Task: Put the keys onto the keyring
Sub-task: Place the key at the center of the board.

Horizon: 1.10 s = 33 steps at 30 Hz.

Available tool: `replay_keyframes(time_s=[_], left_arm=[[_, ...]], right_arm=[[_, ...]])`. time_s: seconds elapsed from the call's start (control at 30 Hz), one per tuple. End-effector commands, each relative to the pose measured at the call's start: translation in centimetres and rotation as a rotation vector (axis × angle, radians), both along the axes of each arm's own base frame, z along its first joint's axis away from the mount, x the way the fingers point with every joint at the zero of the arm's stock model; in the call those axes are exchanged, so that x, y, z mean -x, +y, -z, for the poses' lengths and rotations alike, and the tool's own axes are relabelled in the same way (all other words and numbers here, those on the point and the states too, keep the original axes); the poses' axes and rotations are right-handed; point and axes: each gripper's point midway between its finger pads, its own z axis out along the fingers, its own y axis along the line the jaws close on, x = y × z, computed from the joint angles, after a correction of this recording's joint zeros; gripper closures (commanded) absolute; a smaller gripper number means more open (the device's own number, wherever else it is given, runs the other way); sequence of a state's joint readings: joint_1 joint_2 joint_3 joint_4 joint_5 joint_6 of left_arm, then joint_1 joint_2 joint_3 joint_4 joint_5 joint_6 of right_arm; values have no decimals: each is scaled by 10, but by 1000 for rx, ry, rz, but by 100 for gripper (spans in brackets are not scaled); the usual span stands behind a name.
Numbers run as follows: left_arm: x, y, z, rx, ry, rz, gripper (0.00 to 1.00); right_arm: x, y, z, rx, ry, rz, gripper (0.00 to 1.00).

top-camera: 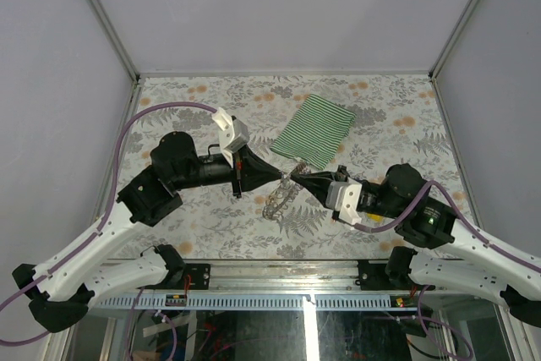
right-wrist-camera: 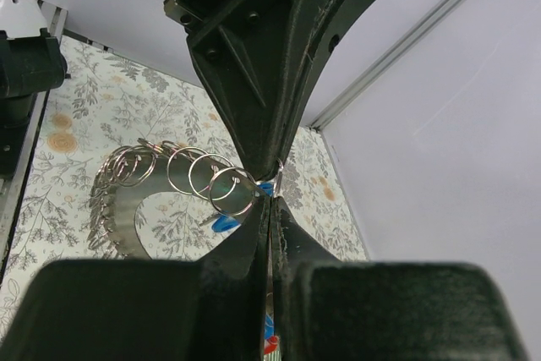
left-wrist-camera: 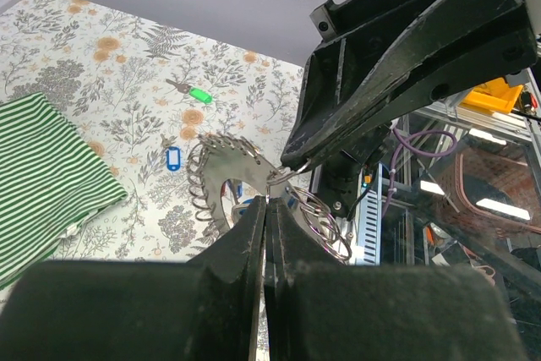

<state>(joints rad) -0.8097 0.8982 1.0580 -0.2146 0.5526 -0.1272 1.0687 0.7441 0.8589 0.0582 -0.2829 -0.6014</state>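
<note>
The keyring (top-camera: 277, 199), a curved metal strip strung with many split rings, hangs just on the near side of the green-and-white striped cloth (top-camera: 316, 128). Its upper end is lifted to where the two arms meet and its lower end trails toward the counter (top-camera: 186, 99).

The left arm's fingers (top-camera: 269, 171) reach in from the left of the cloth's near corner. The right arm's fingers (top-camera: 308, 182) come from the right, tip to tip with them. Both pairs are pressed together. Each wrist view shows the opposite tip nipping a thin wire loop at the keyring's end, but which loop each holds cannot be told.

In the left wrist view, a blue key tag (left-wrist-camera: 173, 158) lies flat between the cloth (left-wrist-camera: 42, 175) and the keyring (left-wrist-camera: 220, 171). A green key tag (left-wrist-camera: 200, 95) lies farther from the cloth, well apart from the blue one. The blue tag's pale label window is too small to read.

Pale enclosure walls (top-camera: 51, 82) close the counter beyond the cloth and on both sides, and a metal rail (top-camera: 279, 270) runs along the near edge. The widest open floral surface lies left of the cloth. The right side is narrower, and the right arm takes up part of it.
</note>
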Motion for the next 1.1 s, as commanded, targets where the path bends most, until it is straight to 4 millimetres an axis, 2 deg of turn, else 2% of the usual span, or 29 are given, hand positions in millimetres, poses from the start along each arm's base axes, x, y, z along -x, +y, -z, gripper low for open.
replay_keyframes(time_s=[0.0, 0.4, 0.7, 0.87, 1.07], left_arm=[[-5, -1, -14, 41, -34, -16, 100], [-5, -3, -13, 35, -47, -10, 100], [-11, -1, 1, -2, -38, -34, 100], [-14, 0, 22, -45, -20, -52, 100], [-20, -4, 77, -156, 96, -65, 100]], right_arm=[[12, -4, -38, -115, -64, -44, 100], [7, -7, -39, -124, -64, -11, 100], [6, -10, -39, -128, -54, 6, 100], [4, -13, -35, -111, -48, 20, 100], [3, -26, -32, -99, -35, 60, 100]])
